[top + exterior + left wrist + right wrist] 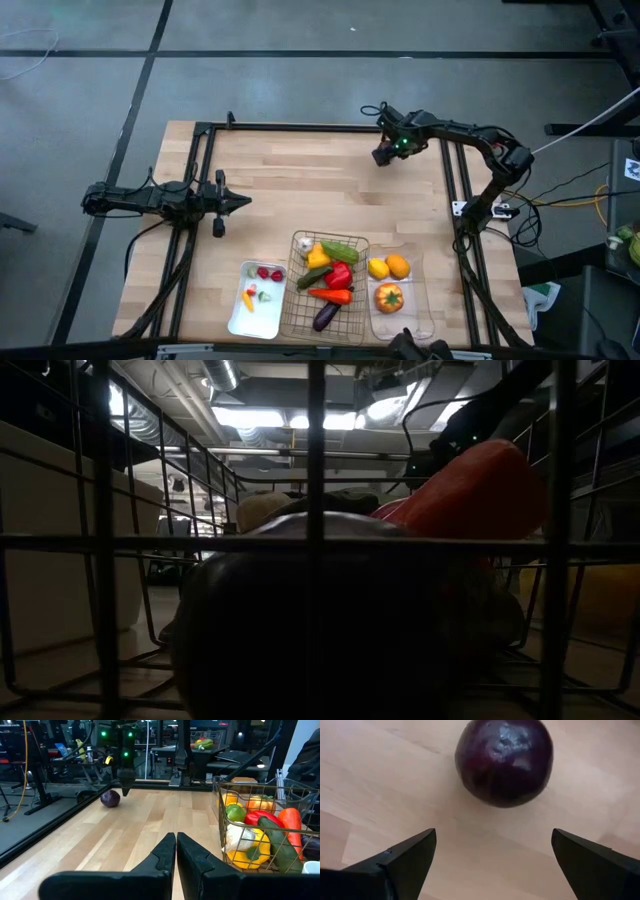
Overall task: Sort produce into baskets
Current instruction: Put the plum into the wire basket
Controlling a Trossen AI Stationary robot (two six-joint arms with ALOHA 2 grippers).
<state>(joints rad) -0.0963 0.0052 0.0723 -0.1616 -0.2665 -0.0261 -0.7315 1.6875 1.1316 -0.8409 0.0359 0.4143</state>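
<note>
A dark purple round fruit [504,761] lies on the wooden table at the far side, also seen in the left wrist view [110,798]. My right gripper [492,855] hovers just above and to one side of it, open, pointing down and touching nothing; in the high view it is at the far middle-right [384,152]. My left gripper [176,845] is shut and empty at the table's left [244,201]. Near the front edge stand the white tray [238,315], the wire-mesh basket [298,322] full of peppers, cucumbers, a carrot and an eggplant, and the clear bin [425,320] holding yellow and orange fruits.
The low view looks through the wire basket's mesh [315,545] at a dark eggplant [330,630] and a red-orange piece [470,490]. A black metal frame [300,128] runs along the table's far and side edges. Bare wood lies between the arms.
</note>
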